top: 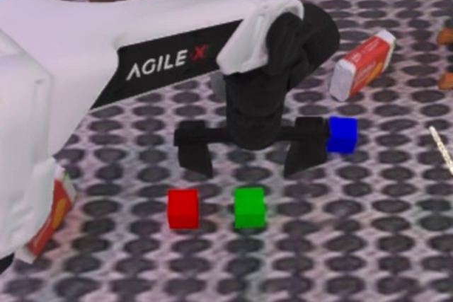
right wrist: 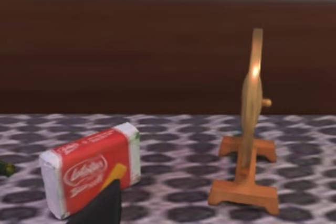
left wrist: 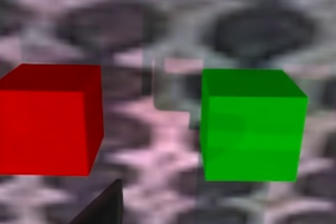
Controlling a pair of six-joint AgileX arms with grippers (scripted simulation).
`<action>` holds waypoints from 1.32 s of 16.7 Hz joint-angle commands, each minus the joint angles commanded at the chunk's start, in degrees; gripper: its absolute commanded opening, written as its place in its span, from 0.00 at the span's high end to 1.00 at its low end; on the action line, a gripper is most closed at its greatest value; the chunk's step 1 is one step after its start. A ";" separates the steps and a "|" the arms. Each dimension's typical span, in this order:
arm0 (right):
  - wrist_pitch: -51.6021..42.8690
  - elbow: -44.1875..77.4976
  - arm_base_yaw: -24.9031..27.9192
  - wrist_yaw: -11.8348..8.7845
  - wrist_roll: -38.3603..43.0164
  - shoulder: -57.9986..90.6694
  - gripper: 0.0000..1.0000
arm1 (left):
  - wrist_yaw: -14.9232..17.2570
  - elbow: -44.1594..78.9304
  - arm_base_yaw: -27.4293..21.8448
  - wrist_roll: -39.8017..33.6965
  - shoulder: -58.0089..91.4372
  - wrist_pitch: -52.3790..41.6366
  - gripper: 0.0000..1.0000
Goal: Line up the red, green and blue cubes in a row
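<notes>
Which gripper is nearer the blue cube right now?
Left. The left gripper hangs open with one finger right beside the blue cube. The right gripper is outside the top view, near a red-and-white carton.

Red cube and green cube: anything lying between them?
Nothing: top view shows only bare table between the red cube and green cube.

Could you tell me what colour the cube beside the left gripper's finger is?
Blue cube, clearest in top view.

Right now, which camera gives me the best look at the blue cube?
The top view: the blue cube sits beside the left gripper's open fingers, apart from the red and green pair. Neither wrist view shows it.
</notes>
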 joint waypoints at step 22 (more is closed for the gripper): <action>-49.90 76.52 14.78 0.07 19.58 93.38 0.00 | -0.15 -73.17 35.20 24.72 -87.16 44.82 0.00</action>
